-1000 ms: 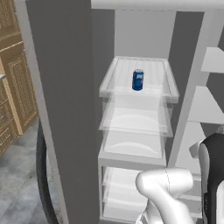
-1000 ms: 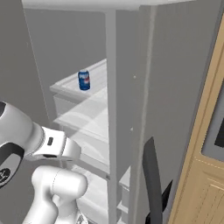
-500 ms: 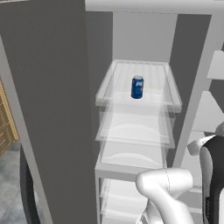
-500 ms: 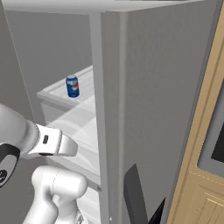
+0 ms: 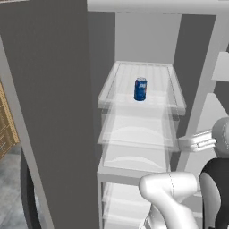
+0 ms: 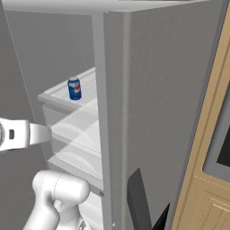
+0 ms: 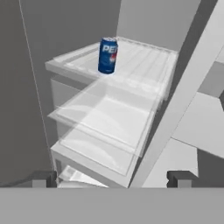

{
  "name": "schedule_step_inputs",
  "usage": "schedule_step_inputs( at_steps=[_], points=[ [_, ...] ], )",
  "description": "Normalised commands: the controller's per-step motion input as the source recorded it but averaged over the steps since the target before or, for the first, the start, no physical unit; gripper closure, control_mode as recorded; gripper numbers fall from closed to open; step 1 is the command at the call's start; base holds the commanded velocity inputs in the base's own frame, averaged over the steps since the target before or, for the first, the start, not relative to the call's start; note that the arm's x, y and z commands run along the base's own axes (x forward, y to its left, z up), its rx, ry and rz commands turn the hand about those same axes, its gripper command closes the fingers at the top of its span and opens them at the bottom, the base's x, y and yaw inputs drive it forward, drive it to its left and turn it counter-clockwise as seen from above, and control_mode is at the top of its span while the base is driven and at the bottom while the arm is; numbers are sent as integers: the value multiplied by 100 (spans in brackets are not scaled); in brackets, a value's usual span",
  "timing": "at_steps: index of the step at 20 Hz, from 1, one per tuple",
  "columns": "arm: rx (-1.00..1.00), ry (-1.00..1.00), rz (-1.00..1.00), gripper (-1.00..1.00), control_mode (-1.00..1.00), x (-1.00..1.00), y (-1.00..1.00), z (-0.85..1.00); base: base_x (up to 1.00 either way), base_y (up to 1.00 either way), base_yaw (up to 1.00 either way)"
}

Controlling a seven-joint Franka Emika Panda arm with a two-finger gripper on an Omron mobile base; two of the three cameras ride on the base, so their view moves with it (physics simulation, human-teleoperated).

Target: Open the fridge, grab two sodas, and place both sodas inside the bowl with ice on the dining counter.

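Fridge (image 5: 53, 112) open, one soda (image 5: 140, 89) upright on top shelf (image 5: 174, 91)

Light wood cabinet (image 6: 211, 148) with dark inset.

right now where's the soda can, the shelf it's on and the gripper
soda can (image 7: 107, 55), hand view, on its blue label
top shelf (image 7: 144, 65), hand view, on bare clear surface right of the can
gripper (image 7: 113, 178), hand view, midway between the open fingertips

Glossy metal soda can (image 5: 140, 89) on a translucent, ribbed plastic shelf (image 5: 117, 81); matt grey fridge (image 5: 49, 103); wood-grain cabinet (image 6: 214, 197).
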Motion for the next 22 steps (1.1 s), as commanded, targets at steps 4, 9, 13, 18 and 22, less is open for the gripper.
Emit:
schedule_step_inputs(
  at_steps=[4, 9, 13, 18, 22],
  points=[
    [-1, -33, 0, -100, -100, 34, 37, 27, 0, 0, 0],
    [0, -19, 0, -100, -100, 57, 12, 13, 0, 0, 0],
    [0, -4, 0, -100, -100, 56, 0, 1, 0, 0, 0],
    [0, -1, 0, -100, -100, 46, 0, 0, 0, 0, 0],
    [0, -8, 2, -100, -100, 19, 0, -3, 0, 0, 0]
  ],
)
